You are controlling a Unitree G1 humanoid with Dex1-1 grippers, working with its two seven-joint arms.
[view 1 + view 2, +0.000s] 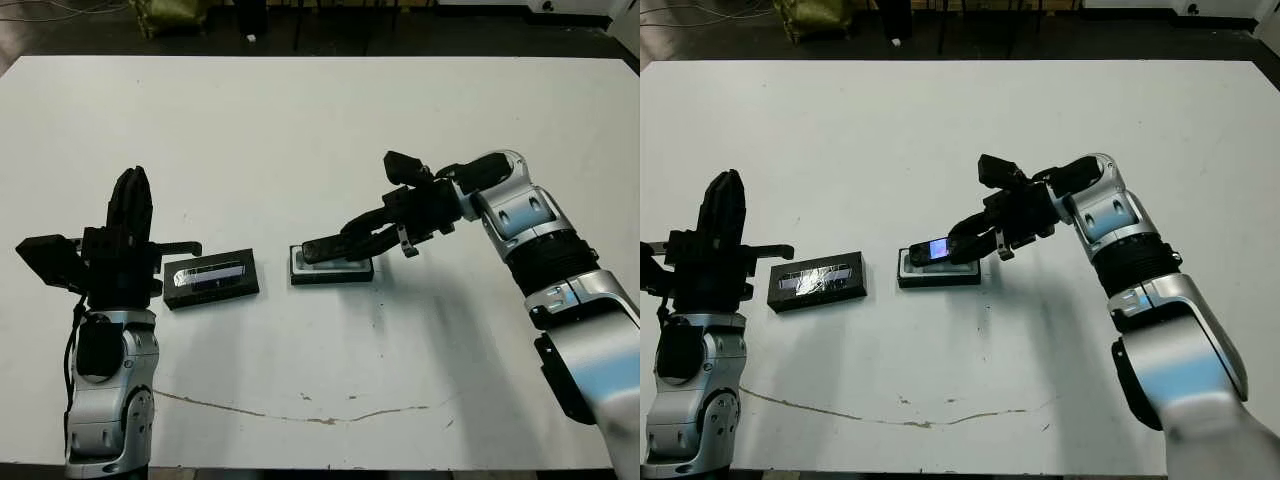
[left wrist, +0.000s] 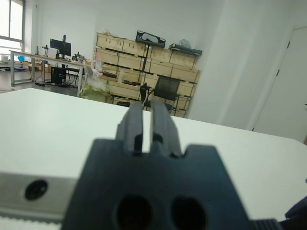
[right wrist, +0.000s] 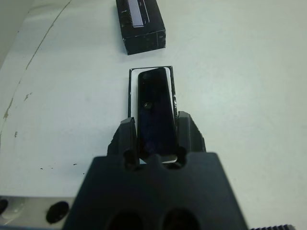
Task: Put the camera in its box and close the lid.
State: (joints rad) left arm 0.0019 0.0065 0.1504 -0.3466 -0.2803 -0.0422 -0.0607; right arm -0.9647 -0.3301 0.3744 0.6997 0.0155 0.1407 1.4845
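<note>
Left gripper [image 1: 131, 195] raised over the left side of the table; right gripper [image 3: 156, 136] holding the camera [image 3: 155, 112] over the box [image 1: 331, 268].

The left gripper stood upright at the left side of the white table [image 1: 320, 120], with its two fingers almost together, only a thin gap between them, and nothing in it. Just beside it, toward the middle, the lid [image 1: 211, 277] lay flat on the table with its silvery strip upward. Near the lid, further right, lay the box with its white lining. The right gripper reached in from the right, its fingers closed on both long sides of the camera. The camera was directly above the box and along it; whether it touched the lining, I cannot tell.
</note>
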